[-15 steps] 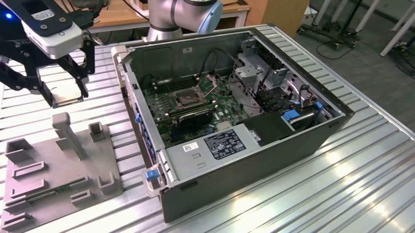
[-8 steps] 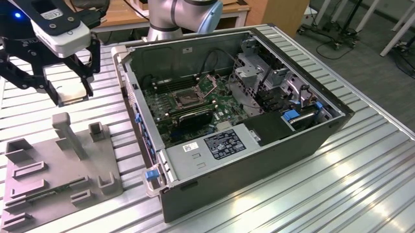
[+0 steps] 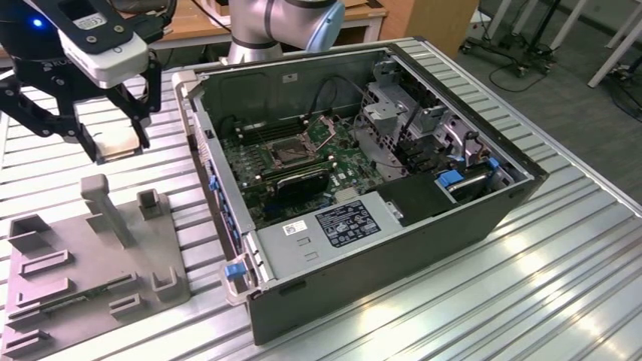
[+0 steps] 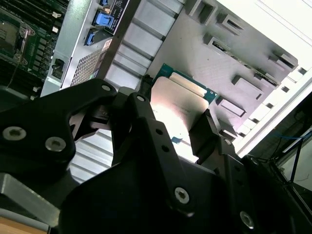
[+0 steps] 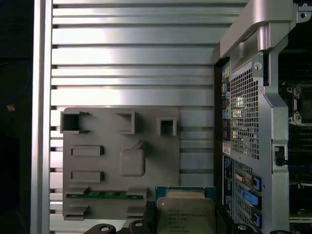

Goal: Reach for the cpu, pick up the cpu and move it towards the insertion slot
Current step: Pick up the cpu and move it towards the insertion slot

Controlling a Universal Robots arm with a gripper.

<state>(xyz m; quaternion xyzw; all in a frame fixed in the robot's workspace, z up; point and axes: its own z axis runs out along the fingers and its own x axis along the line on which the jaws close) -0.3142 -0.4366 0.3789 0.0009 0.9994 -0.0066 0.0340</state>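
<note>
My gripper [image 3: 117,147] hangs above the slatted table at the exterior view's left, just beyond the far end of the grey fixture plate [image 3: 90,256]. It is shut on the cpu [image 3: 119,141], a thin square chip with a pale metal face. In both wrist views the cpu [image 4: 176,103] [image 5: 187,210] sits flat between the black fingers [image 4: 207,134]. The insertion slot [image 3: 285,153], a dark socket in a shiny metal frame, lies on the green board inside the open computer case, well to the exterior view's right of the gripper. The insertion slot [image 4: 10,38] also shows in the second wrist view.
The open computer case [image 3: 401,226] fills the table's middle, and its upright side wall [image 3: 206,150] stands between the gripper and the board. A grey metal box with a white label [image 3: 331,226] and drive cages [image 3: 401,120] sit inside. The fixture plate carries upright blocks [image 3: 105,207].
</note>
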